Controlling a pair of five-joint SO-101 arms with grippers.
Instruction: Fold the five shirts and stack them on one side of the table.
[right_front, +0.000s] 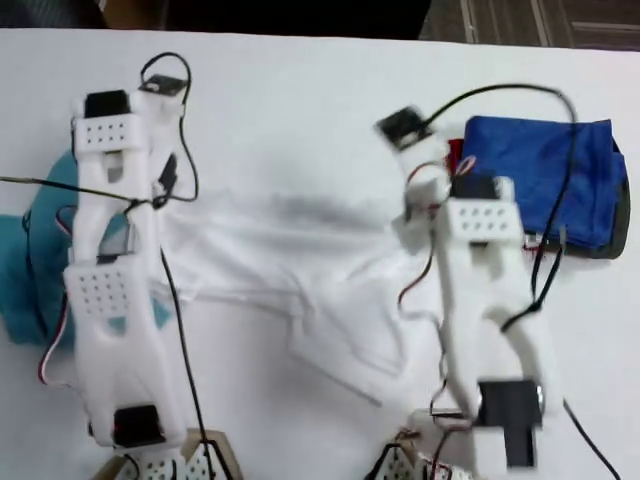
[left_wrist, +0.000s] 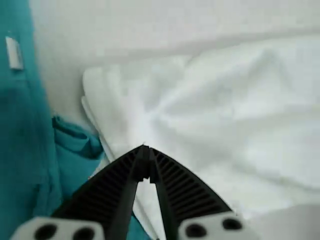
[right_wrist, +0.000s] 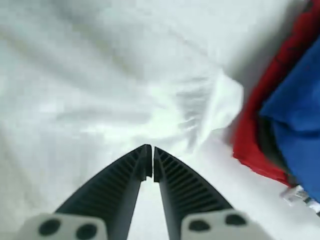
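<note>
— White shirt, where is it?
— Spread out and creased across the middle of the table, stretched between the two arms. One end runs under the left arm's wrist, the other under the right arm's.
— And the left gripper?
— Its jaws are pressed together, with only a hairline slit between them. The tips sit right on the white shirt's edge, where the cloth is doubled over. I cannot tell whether any cloth is caught between them.
— What lies beside it?
— A crumpled teal shirt, right against that edge. In the high view it sticks out from under the left arm.
— The right gripper?
— Much the same: jaws closed to a thin slit, tips down on the white cloth near its other end. A bunched corner of the shirt stands just past the tips. I cannot say if fabric is pinched.
— And the other shirts?
— A folded blue shirt lies on top of a red shirt, stacked on the right arm's side of the table. They are near that bunched corner but apart from the gripper.
</note>
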